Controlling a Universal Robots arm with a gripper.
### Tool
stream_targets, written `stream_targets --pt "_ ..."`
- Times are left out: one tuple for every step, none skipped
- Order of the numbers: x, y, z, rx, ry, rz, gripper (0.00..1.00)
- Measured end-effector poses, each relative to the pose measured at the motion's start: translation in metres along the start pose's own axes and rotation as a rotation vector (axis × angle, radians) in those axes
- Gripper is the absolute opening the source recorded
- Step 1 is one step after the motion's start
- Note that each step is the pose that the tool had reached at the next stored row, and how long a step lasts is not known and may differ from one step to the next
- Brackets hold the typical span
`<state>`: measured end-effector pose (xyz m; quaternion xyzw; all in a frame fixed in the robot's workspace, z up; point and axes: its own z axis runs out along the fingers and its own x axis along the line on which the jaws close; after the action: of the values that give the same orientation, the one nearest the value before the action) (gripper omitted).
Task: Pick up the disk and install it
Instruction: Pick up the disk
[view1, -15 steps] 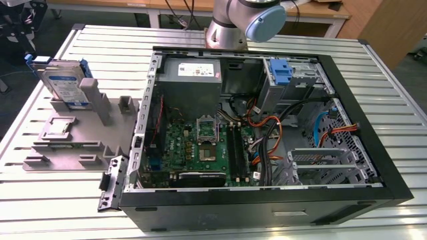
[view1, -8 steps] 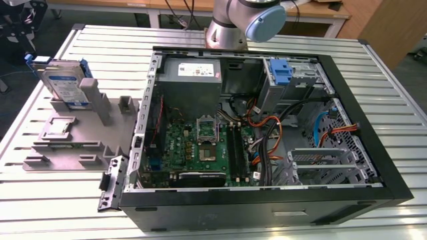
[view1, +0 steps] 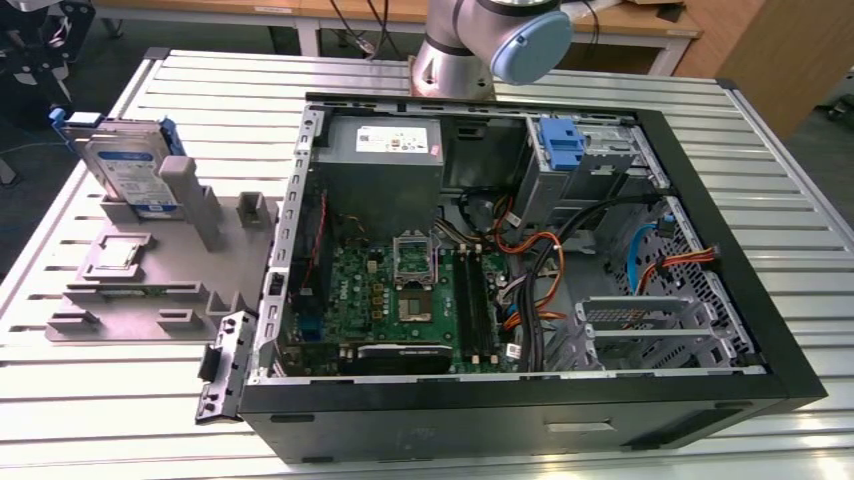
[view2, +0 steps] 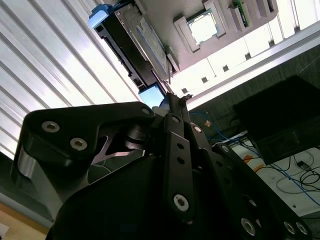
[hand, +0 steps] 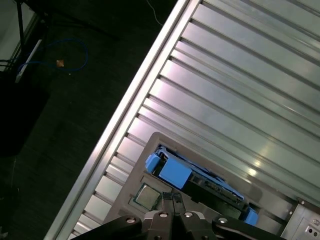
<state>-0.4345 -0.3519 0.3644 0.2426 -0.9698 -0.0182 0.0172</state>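
An open desktop computer case (view1: 747, 390) lies on its side on a slatted metal table (view1: 787, 200). The task is at its very start. The disk (view1: 127, 165) has not yet been picked up. It stands on edge in a grey holder block (view1: 134, 290), beside the case toward the exterior view's left, with blue side rails at both ends. In both wrist views the gripper (hand: 170, 196) is in the air above the disk (hand: 200, 179), well apart from it and touching nothing. Its jaws look pressed together, with nothing between them. The second wrist view shows the same gripper (view2: 175, 100) pointing toward one blue end of the disk (view2: 135, 45). A small square processor chip (hand: 146, 196) lies flat on the holder just beside the disk. Inside the case, a bare blue bracket (view1: 561, 140) sits in the drive bay at the far corner, with no drive in it, so the whole installation appears to be left to do. The arm's base (view1: 481, 40) stands on the table behind the case. Around the table are a dark floor with loose cables (hand: 75, 50) and wooden desks (view1: 400, 15) in the background.
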Motion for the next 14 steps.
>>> stream_targets --pt "0.0000 0.0000 0.0000 0.0000 0.0000 0.000 0.10" --pt "0.0000 0.0000 0.0000 0.0000 0.0000 0.000 0.10" --pt "0.0000 0.0000 0.0000 0.0000 0.0000 0.000 0.10" --pt "0.0000 0.0000 0.0000 0.0000 -0.0001 0.000 0.10" --pt "0.0000 0.0000 0.0000 0.0000 0.0000 -0.001 0.10" --pt "0.0000 0.0000 0.0000 0.0000 0.0001 -0.003 0.10" --pt "0.0000 0.0000 0.0000 0.0001 0.0001 -0.005 0.10" --pt "0.0000 0.0000 0.0000 0.0002 0.0003 -0.007 0.10" --pt "0.0000 0.0000 0.0000 0.0003 0.0004 -0.010 0.10" --pt "0.0000 0.0000 0.0000 0.0003 0.0005 -0.013 0.10" --pt "0.0000 0.0000 0.0000 0.0004 0.0007 -0.017 0.10" --pt "0.0000 0.0000 0.0000 0.0005 0.0009 -0.022 0.10" --pt "0.0000 0.0000 0.0000 0.0007 0.0012 -0.029 0.10" --pt "0.0000 0.0000 0.0000 0.0009 0.0016 -0.038 0.10"
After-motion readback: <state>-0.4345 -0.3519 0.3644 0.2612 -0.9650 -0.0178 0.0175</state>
